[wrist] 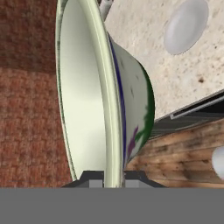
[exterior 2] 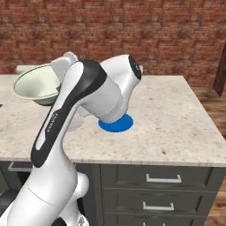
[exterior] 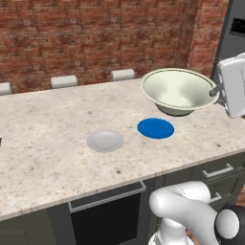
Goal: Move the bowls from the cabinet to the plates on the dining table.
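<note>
Gripping the rim of the cream-white bowl [exterior: 178,90] between narrow jaws of the end effector [wrist: 113,178], one finger inside the rim and one outside. Held clear above the beige speckled worktop [exterior: 52,158], toward its far right side in the left base view, mouth roughly upward with a slight tilt. Sitting flat below and slightly nearer: blue plate [exterior: 155,128], uncovered. Lying to its left, near but apart: pale grey plate [exterior: 105,140], likewise bare. Backed by a red brick wall [exterior: 86,33].
</note>
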Robot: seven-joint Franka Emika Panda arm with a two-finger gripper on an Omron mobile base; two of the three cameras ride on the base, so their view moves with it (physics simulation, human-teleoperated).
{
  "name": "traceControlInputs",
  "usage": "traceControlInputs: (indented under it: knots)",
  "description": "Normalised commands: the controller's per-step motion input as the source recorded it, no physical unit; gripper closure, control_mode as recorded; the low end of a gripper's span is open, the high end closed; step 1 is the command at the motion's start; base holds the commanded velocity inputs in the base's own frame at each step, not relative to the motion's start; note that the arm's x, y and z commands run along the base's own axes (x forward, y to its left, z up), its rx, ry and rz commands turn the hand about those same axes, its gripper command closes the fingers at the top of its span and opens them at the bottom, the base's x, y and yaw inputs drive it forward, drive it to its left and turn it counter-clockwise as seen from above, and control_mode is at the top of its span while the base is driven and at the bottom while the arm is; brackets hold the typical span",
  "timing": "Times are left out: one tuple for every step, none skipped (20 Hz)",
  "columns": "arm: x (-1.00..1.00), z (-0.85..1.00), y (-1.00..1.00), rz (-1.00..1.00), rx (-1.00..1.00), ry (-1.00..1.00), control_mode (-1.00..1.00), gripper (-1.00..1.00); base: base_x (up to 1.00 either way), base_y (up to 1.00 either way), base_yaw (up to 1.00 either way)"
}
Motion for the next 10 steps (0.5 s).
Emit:
traceControlInputs:
  knots:
    - [0.45,-0.24,-0.37,0.12,0.07,-0.02,-1.00,1.00,0.00,0.00,0.00]
    - [0.43,-0.25,-0.38,0.11,0.07,0.00,-1.00,1.00,0.00,0.00,0.00]
    - [0.40,-0.26,-0.36,0.11,0.07,0.00,-1.00,1.00,0.00,0.00,0.00]
    - [0.41,-0.27,-0.36,0.11,0.07,0.00,-1.00,1.00,0.00,0.00,0.00]
    - [0.40,-0.25,-0.34,0.11,0.06,0.00,-1.00,1.00,0.00,0.00,0.00]
    - [0.41,-0.24,-0.33,0.11,0.05,0.00,-1.00,1.00,0.00,0.00,0.00]
    - [0.48,-0.21,-0.31,0.11,0.04,0.00,-1.00,1.00,0.00,0.00,0.00]
    - [0.48,-0.16,-0.32,0.10,0.02,0.00,-1.00,1.00,0.00,0.00,0.00]
    - [0.47,-0.15,-0.30,0.10,0.01,0.00,-1.00,1.00,0.00,0.00,0.00]
    - [0.44,-0.15,-0.30,0.09,0.01,0.00,-1.00,1.00,0.00,0.00,0.00]
